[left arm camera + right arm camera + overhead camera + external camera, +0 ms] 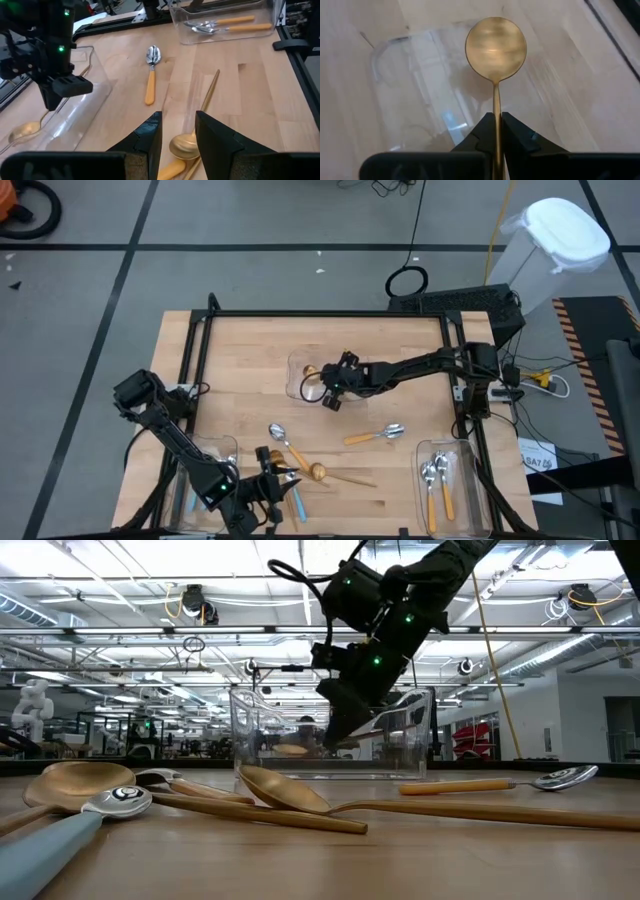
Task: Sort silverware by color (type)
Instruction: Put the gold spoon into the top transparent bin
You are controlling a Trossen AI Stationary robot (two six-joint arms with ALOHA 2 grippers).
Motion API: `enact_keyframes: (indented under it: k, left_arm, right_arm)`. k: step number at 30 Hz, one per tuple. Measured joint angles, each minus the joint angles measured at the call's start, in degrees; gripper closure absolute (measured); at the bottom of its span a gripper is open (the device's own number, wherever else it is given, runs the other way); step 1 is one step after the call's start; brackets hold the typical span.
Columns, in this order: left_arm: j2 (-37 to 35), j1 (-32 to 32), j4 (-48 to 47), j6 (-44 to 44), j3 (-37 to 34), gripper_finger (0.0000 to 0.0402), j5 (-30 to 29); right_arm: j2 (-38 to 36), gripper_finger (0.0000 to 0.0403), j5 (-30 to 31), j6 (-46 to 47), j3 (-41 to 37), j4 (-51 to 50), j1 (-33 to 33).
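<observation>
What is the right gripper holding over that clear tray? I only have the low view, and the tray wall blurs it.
Observer: A gold spoon, pinched by its handle in the right gripper, with its bowl out over the clear tray.
Operator: Any spoons sorted elsewhere?
Observer: Yes. The right-hand tray at the table's near edge holds orange-handled spoons.
Operator: And the left arm?
Observer: The left gripper hovers open above a loose gold spoon, holding nothing.

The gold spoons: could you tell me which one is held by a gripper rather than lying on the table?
It is the gold spoon pinched by its handle in the right gripper, over the clear tray at mid-table. The other gold spoons lie loose near the left gripper.
</observation>
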Motion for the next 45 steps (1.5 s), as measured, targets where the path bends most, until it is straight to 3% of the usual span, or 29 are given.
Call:
enact_keyframes:
  k: [5,13,20,28,34,38,45]
  left_arm:
    - [0.0,0.0,-0.08,-0.02,0.0,0.0284,0.0]
    - [0.0,0.0,-0.21,-0.14,0.0,0.0284,0.02]
    - [0.0,0.0,-0.36,-0.17,0.0,0.0284,0.02]
    - [0.0,0.0,-0.63,-0.47,0.0,0.0284,0.04]
    - [0.0,0.0,-1.41,-0.82,0.0,0.0284,0.04]
    - [0.0,0.0,-4.2,-4.03,0.0,0.0284,0.07]
    - [0.02,0.0,-5.45,-7.33,0.0,0.0284,0.07]
  right_arm:
    - [0.0,0.0378,-0.08,-0.39,0.0,-0.04,0.1]
    - [-0.67,0.0329,-0.07,0.24,0.02,0.07,0.29]
    - [-7.3,0.0305,-0.12,0.31,0.04,-1.63,3.72]
    - [-14.62,0.0303,-0.23,-0.96,0.09,-6.02,15.9]
    - [-13.86,0.0303,-0.11,5.22,0.07,-6.19,26.9]
    - [-12.73,0.0303,4.2,8.91,0.07,-4.03,32.94]
    - [-7.62,0.0303,4.67,10.52,0.07,0.79,39.46]
